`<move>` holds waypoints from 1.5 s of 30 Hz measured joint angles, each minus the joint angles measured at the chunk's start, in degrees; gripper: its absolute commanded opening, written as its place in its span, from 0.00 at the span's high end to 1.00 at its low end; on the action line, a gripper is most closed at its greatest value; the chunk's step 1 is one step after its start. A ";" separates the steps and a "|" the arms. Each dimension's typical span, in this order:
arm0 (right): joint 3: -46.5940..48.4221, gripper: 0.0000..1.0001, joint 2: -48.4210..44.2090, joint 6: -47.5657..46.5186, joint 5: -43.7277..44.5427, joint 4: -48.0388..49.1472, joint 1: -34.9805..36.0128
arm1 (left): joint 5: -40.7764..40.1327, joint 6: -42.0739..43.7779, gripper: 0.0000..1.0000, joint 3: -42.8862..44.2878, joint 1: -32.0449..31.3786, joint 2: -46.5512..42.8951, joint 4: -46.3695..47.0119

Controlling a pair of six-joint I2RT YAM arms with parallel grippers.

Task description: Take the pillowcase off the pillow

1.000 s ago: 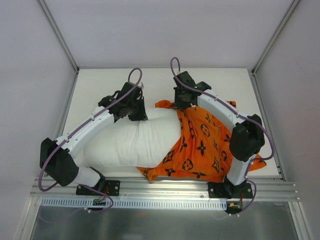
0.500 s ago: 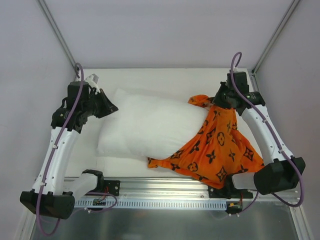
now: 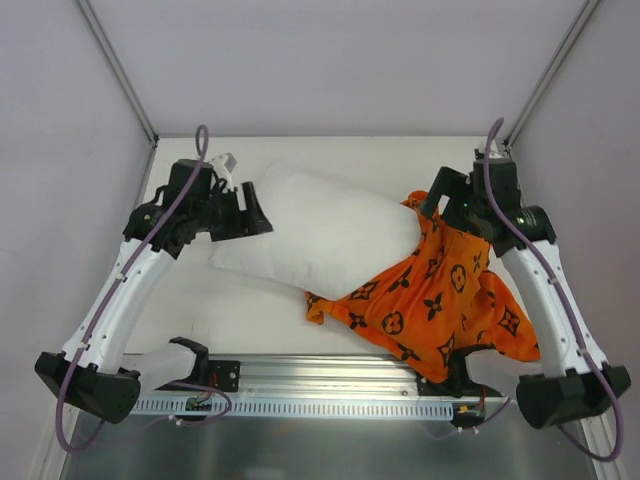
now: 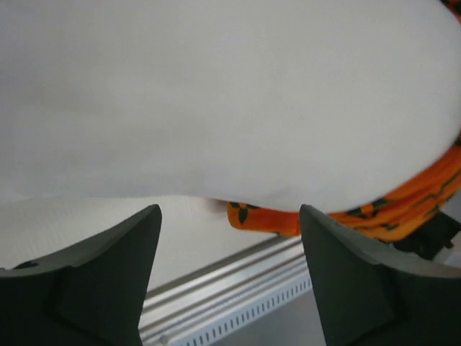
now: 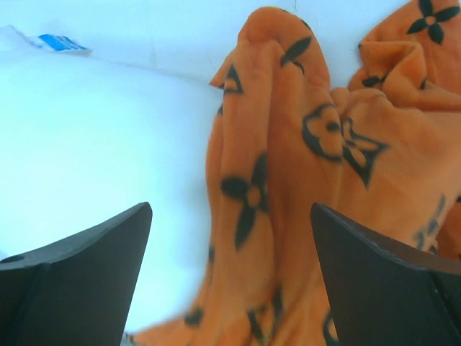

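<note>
Orange pillowcase (image 3: 430, 300) against white pillow (image 3: 320, 235), metal rail (image 3: 330, 375) near

The pillowcase (image 3: 432, 300) is bright orange with dark flower, star and circle motifs; beside it, the pillow (image 3: 320, 235) is plain white.

L arm (image 3: 125, 290): stretched fwd, wrist turned inward.
L gripper (image 3: 256, 214): jaws apart, empty.
R arm (image 3: 548, 300): stretched fwd, wrist inward.
R gripper (image 3: 433, 206): jaws wide, empty.

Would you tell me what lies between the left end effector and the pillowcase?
The white pillow spans that stretch, from the left end effector to the pillowcase, clearest in the top view.
</note>
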 measured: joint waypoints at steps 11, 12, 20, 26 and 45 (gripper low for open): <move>-17.53 0.04 -28.74 1.55 0.24 -12.37 6.97 | -6.80 -0.20 0.01 -8.15 -18.95 2.95 -1.01; -19.96 0.04 -29.62 2.64 0.13 -12.96 8.41 | -6.82 -0.39 0.01 -9.31 -19.67 4.42 -0.35; -31.74 0.11 -29.97 9.53 -1.90 -9.16 14.71 | -6.56 -3.48 0.49 -9.88 -21.73 18.51 7.32; -29.27 0.77 -20.28 8.83 -1.05 -5.31 14.91 | -6.80 -5.27 1.00 -8.33 -21.51 23.52 11.02; 2.99 0.04 4.35 -0.96 3.26 -2.91 18.64 | -2.32 -10.40 1.00 -16.55 -5.90 -4.74 8.72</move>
